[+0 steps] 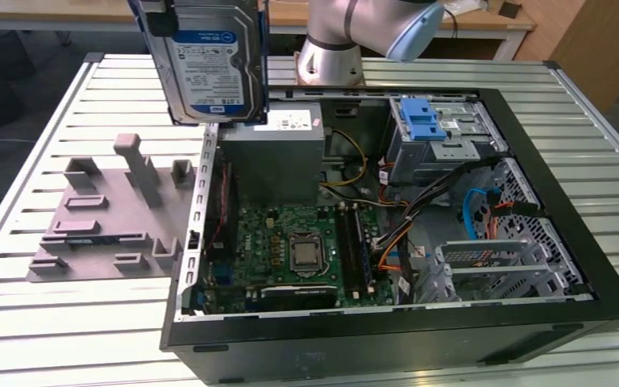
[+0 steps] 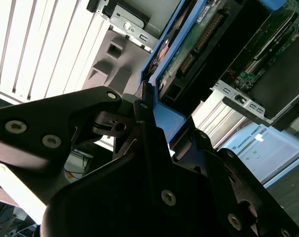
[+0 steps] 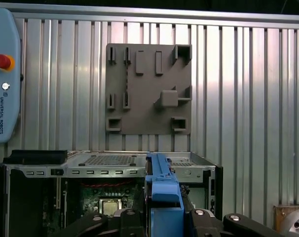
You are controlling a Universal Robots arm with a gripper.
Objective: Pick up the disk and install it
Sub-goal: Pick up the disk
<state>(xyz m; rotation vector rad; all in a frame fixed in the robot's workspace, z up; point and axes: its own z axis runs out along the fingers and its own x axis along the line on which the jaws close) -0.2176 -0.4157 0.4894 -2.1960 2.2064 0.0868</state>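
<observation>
The disk (image 1: 210,60), a silver hard drive with a white-and-blue label and a blue carrier frame, hangs upright high above the table, over the far left corner of the open computer case (image 1: 396,330) in the exterior view. My gripper (image 1: 207,16) is shut on its upper part, at the picture's top edge. In the second wrist view the black fingers (image 2: 139,128) clamp the blue frame, and the disk's (image 2: 194,44) green circuit-board side shows. In the first wrist view the blue frame edge (image 3: 162,182) stands between the fingers of the gripper (image 3: 162,219).
Inside the case are a grey metal box (image 1: 272,157) with a white sticker, a motherboard (image 1: 288,250), cables, and a drive cage with a blue latch (image 1: 430,121). A grey fixture plate (image 1: 105,218) lies on the slatted table at the exterior view's left. A teach pendant (image 3: 4,74) lies nearby.
</observation>
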